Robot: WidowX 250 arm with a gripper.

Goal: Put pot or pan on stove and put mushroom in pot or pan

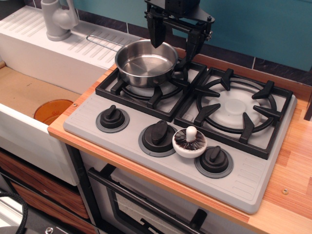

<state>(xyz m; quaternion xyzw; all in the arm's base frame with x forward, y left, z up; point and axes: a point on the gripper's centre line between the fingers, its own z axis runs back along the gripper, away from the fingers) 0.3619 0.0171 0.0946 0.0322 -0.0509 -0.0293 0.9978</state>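
Note:
The shiny steel pot [145, 63] sits on the left burner grate of the grey stove [253, 190], its thin wire handle [103, 43] pointing back-left over the sink unit. My black gripper [173, 40] hangs just above the pot's far right rim, open, with one finger over the pot's rim and the other beyond its right edge; nothing is held. The mushroom [189, 142] lies upside down on the stove's front panel, between the middle and right knobs, stem up and dark gills showing.
Three black knobs [158, 132] line the stove front. The right burner grate [237, 107] is bare. A white sink unit [58, 53] with a grey faucet [57, 19] stands at the left, an orange disc [52, 110] in the basin. The wooden counter [292, 165] edges the right.

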